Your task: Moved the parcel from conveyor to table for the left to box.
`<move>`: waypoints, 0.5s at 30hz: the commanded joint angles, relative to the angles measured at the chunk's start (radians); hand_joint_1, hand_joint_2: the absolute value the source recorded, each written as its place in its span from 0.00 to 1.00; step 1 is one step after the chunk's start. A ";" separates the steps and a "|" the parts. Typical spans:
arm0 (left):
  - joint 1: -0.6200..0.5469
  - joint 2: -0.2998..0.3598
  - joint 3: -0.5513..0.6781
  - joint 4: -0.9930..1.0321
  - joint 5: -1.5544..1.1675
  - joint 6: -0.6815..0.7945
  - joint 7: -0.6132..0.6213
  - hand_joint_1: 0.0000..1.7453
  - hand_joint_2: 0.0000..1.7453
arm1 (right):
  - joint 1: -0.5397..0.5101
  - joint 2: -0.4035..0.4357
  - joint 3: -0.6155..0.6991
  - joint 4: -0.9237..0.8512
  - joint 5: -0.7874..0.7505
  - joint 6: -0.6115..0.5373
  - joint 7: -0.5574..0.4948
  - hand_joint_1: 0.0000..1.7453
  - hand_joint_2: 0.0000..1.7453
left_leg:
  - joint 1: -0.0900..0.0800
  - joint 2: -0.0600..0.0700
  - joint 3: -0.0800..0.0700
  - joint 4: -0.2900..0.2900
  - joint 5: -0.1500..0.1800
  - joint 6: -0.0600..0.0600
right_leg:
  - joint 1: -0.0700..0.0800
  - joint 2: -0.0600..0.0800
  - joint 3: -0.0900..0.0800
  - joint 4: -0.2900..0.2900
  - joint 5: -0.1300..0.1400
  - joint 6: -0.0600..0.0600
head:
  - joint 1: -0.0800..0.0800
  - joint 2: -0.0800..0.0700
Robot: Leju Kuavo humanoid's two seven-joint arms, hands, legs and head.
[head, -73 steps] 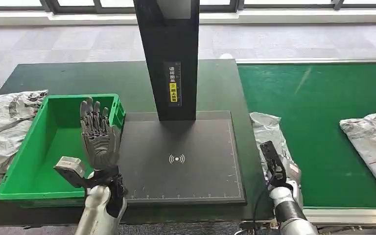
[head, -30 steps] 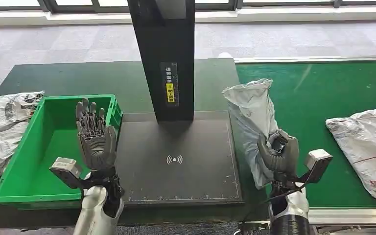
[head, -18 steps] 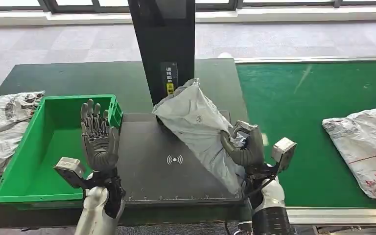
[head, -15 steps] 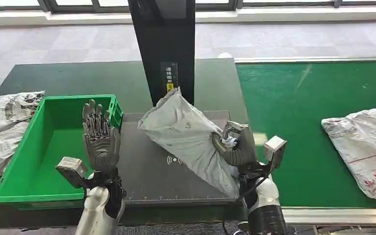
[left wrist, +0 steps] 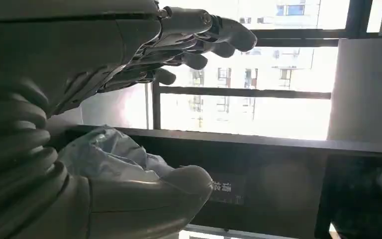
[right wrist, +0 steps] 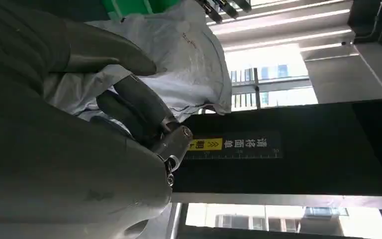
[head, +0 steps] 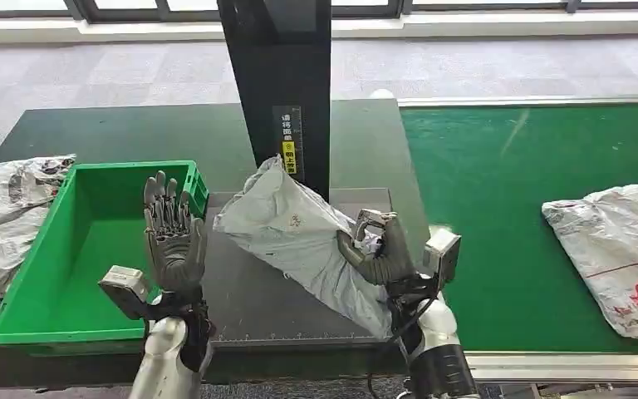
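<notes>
I see my right hand [head: 380,249] grasping the grey parcel [head: 299,237] near its lower end, with the fingers wrapped around the soft plastic. The parcel is off the green conveyor [head: 532,174] and tilts over the dark scan plate [head: 241,307] on the table [head: 133,133]; its upper end leans toward 11 o'clock, very near the black post [head: 287,91], though I cannot tell if they touch. From the head view I cannot say whether its lower end rests on the plate.

My left hand [head: 173,237] is released, with the fingers spread and upright, holding nothing. It waits at 9 o'clock from the parcel, beside the green box [head: 91,241].

I think 3 things can go wrong here:

- The grip is only on one end of a limp bag, so the plastic may slide out between the fingers and the parcel may drop badly.
- The free end may catch on the post if I swing further to 9 o'clock.
- If I release while it leans like this, it may fall toward the front edge of the table at 6 o'clock, or it may land where the left hand cannot take it well.

A second parcel [head: 619,249] lies on the conveyor at 3 o'clock, well apart.
</notes>
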 commanded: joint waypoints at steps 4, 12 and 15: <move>0.031 -0.061 -0.020 0.057 0.003 0.020 -0.021 0.00 1.00 | -0.089 -0.002 0.045 0.267 0.045 -0.148 0.000 0.00 0.00 | 0.000 0.006 0.005 -0.002 -0.001 0.002 | 0.001 -0.003 0.005 -0.003 0.000 -0.001 | 0.000 0.000; 0.050 -0.061 -0.038 0.046 -0.002 0.037 -0.021 0.00 1.00 | -0.064 -0.002 0.031 0.242 0.077 -0.296 0.000 0.00 0.00 | 0.000 0.003 0.003 -0.001 -0.001 0.002 | 0.000 -0.002 0.003 -0.001 -0.001 0.000 | 0.000 0.000; 0.048 -0.061 -0.039 0.049 -0.006 0.036 -0.021 0.00 1.00 | -0.054 -0.003 0.025 0.230 0.081 -0.308 0.000 0.00 0.00 | -0.001 0.003 0.002 -0.001 -0.001 0.001 | 0.000 -0.003 0.002 -0.001 -0.001 0.000 | 0.000 0.000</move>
